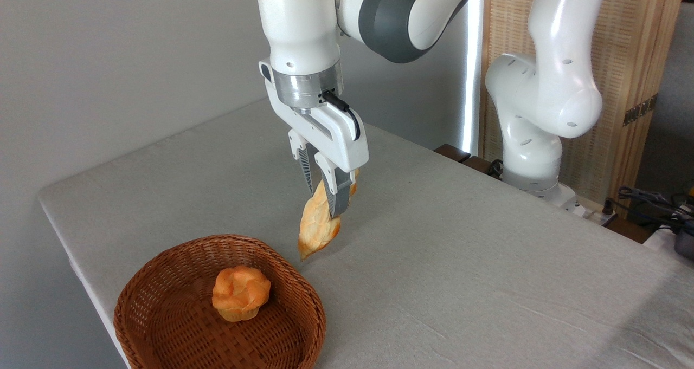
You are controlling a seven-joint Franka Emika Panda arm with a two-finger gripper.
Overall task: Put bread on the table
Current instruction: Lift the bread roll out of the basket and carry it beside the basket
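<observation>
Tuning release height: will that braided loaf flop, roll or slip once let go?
Probably stiff: the loaf sticks out at a slant from the end effector without drooping. Seems light, held by a pinch near its middle. Its pointed tip is low, so it may topple onto the table.

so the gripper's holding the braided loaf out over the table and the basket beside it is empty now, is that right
Not quite. The camera view shows the basket is not empty: a small round bun sits inside. The rest holds: the gripper grips the braided loaf between its fingers, over the table.
</observation>
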